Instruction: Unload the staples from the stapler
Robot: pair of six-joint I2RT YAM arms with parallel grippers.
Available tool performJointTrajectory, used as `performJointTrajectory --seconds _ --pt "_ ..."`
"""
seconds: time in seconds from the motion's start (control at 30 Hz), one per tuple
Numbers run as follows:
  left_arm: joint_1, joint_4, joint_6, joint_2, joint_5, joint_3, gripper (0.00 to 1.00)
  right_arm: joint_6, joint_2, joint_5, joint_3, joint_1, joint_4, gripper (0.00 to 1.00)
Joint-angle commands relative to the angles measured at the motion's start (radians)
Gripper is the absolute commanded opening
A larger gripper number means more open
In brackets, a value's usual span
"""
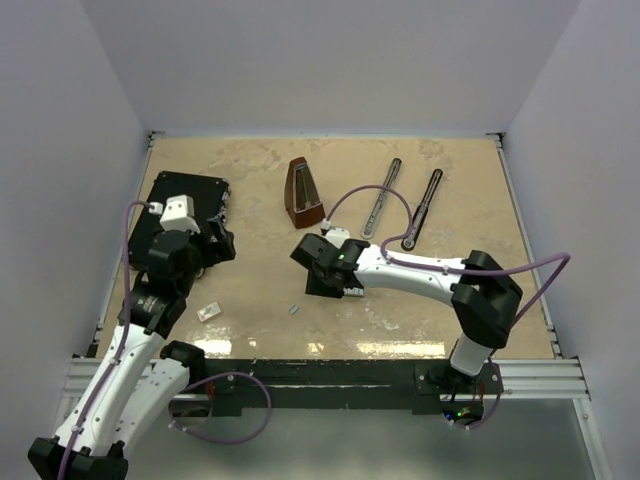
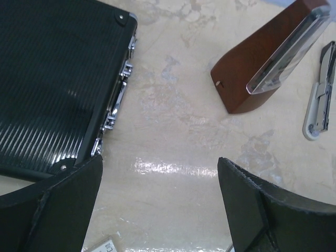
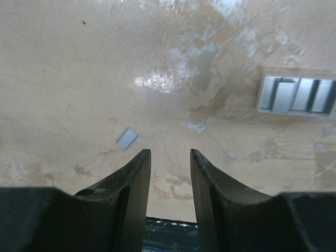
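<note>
Fingers (image 3: 131, 184) of R gripper (image 3: 169, 153) slightly apart; 2 staples (image 3: 296, 94) strips, 1 stapler (image 1: 381, 198).

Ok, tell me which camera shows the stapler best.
The top view: the stapler shows full length, as two thin bars right of the metronome. The left wrist view catches only one silvery end at its right edge; the right wrist view shows none.

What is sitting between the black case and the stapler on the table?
The metronome stands between the case and the stapler. The top view shows this, and the left wrist view agrees.
</note>
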Motion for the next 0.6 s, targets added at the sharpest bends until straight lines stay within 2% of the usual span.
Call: performJointTrajectory --seconds 0.0,0.1,0.33,0.57 --pt "0.005 0.01 -0.014 -0.046 -0.054 -0.005 0.95 0.136 0.067 -0.053 0.036 0.031 0.016 0.39" --pt "0.005 0.011 -0.016 -0.05 -0.046 -0.008 0.95 0.147 0.113 -0.059 0.073 0.062 0.018 0.4" --pt "0.005 0.01 -0.014 -0.047 -0.04 -0.004 0.95 0.208 0.201 -0.045 0.153 0.117 -0.053 0.48" --pt "0.005 0.011 -0.016 -0.047 -0.037 -0.005 0.95 0.235 0.225 -0.033 0.174 0.137 -0.048 0.49"
